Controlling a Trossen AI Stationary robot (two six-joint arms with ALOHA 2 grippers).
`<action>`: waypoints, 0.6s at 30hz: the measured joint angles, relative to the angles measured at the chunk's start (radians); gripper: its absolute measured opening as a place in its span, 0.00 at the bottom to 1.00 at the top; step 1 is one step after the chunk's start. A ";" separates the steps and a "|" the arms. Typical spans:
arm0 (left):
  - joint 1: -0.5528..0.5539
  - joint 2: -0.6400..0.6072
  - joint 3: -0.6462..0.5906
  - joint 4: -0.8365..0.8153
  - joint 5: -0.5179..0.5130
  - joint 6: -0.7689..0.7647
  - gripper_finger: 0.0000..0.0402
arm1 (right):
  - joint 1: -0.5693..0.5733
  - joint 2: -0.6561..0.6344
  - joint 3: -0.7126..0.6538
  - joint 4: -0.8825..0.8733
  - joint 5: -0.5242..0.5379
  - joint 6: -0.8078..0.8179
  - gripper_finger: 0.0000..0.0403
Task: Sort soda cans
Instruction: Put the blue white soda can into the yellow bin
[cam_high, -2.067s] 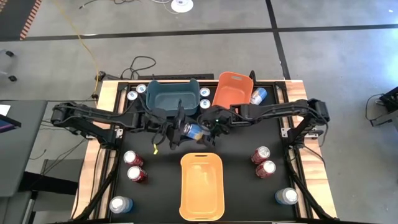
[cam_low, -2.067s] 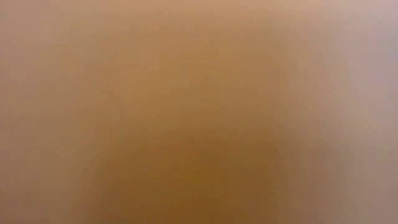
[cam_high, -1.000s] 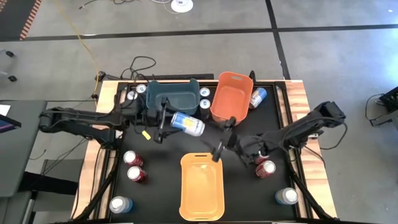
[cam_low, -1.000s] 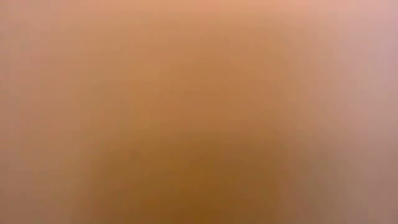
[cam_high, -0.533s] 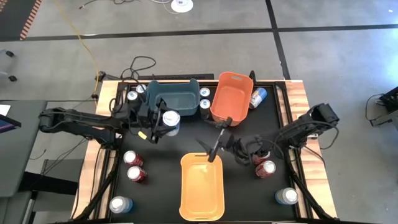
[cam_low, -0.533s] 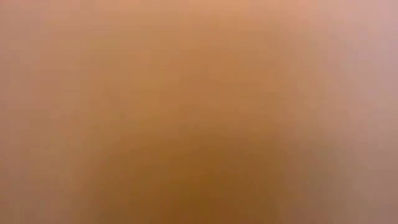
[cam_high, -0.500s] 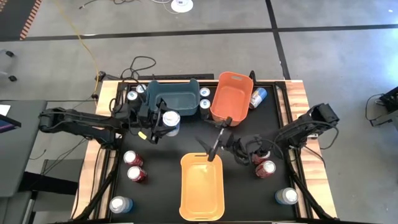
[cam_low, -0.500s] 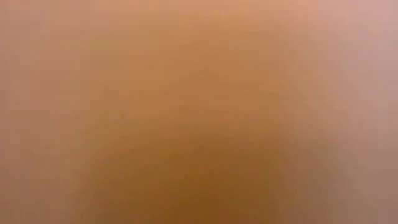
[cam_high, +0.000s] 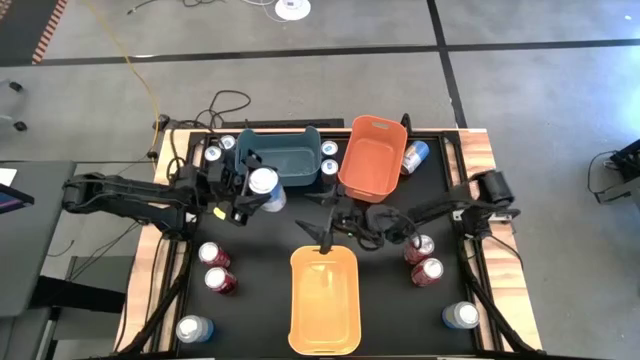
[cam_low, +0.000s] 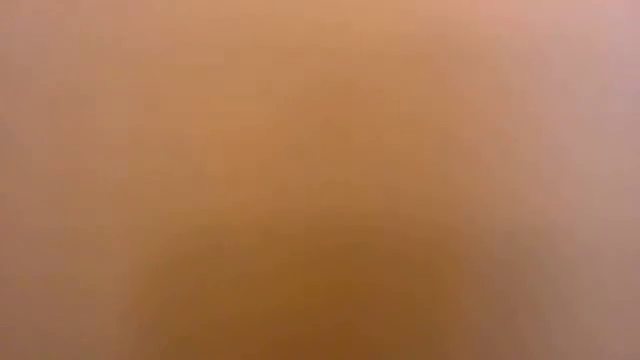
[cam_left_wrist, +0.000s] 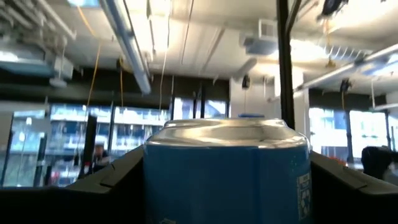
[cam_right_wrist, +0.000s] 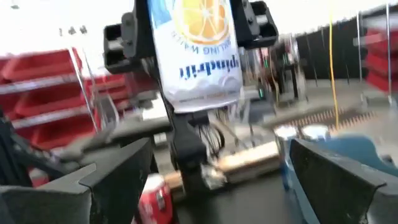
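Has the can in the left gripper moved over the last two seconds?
Yes. The blue can in the left gripper went from mid-table, ahead of the teal bin, leftward to that bin's front-left corner, and turned upright.

The left arm reaches in from the left edge of the worktop (cam_high: 400, 290), its wrist turned so the left claw (cam_high: 252, 190) points upward, fingers clamped on the sides of a pale blue can (cam_high: 264, 186). The right arm lies low across the middle from the right side, its right claw (cam_high: 322, 226) empty, fingers (cam_right_wrist: 118, 180) spread wide apart.
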 joint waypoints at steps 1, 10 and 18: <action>0.000 0.000 0.000 0.017 0.000 -0.001 0.74 | -0.003 0.028 0.000 0.072 -0.004 -0.022 0.99; -0.004 0.000 0.001 0.135 0.001 -0.003 0.74 | -0.065 0.253 0.150 0.370 -0.139 -0.088 0.99; -0.004 0.000 0.001 0.139 0.013 -0.043 0.74 | -0.124 0.313 0.305 0.360 -0.318 -0.051 0.99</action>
